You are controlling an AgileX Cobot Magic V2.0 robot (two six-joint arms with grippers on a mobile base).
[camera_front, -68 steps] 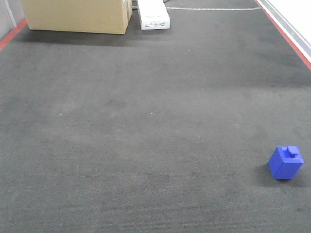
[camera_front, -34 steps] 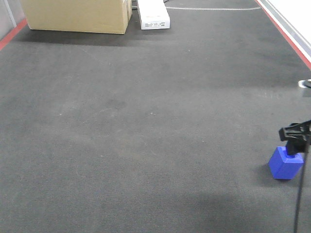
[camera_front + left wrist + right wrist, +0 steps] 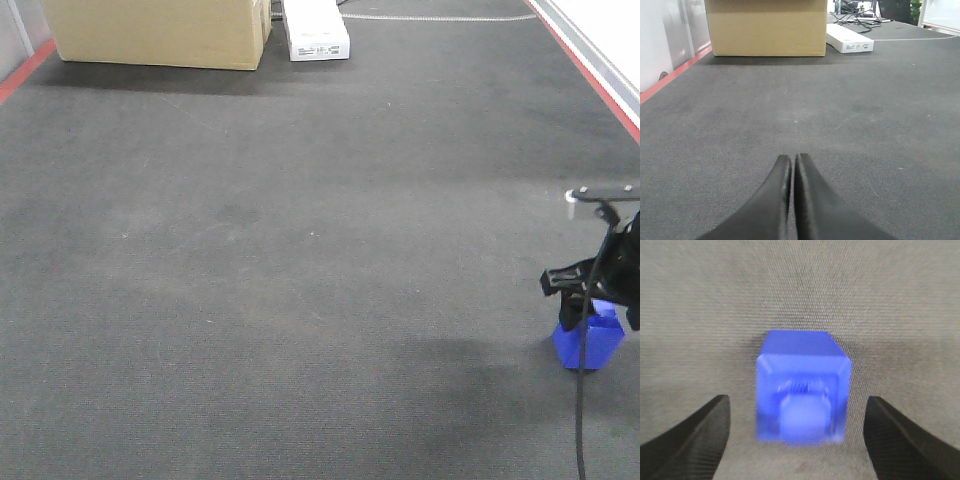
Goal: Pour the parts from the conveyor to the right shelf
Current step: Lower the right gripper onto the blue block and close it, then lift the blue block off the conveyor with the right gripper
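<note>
The blue block (image 3: 590, 342) sits on the dark grey conveyor (image 3: 300, 250), near its right red edge. The right gripper (image 3: 797, 405) hangs over the block with its two fingers wide apart, one on each side. They seem not to touch it, though this view is blurred. The left gripper (image 3: 792, 159) has its fingers pressed together, high over bare belt.

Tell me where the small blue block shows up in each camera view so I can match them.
Front-facing: blue block at the lower right edge, partly behind the right claw.
Left wrist: not in view.
Right wrist: centre frame, between its open fingers.
Shared landmark: the cardboard box, at the far end of the belt in front-facing and left wrist views.
</note>
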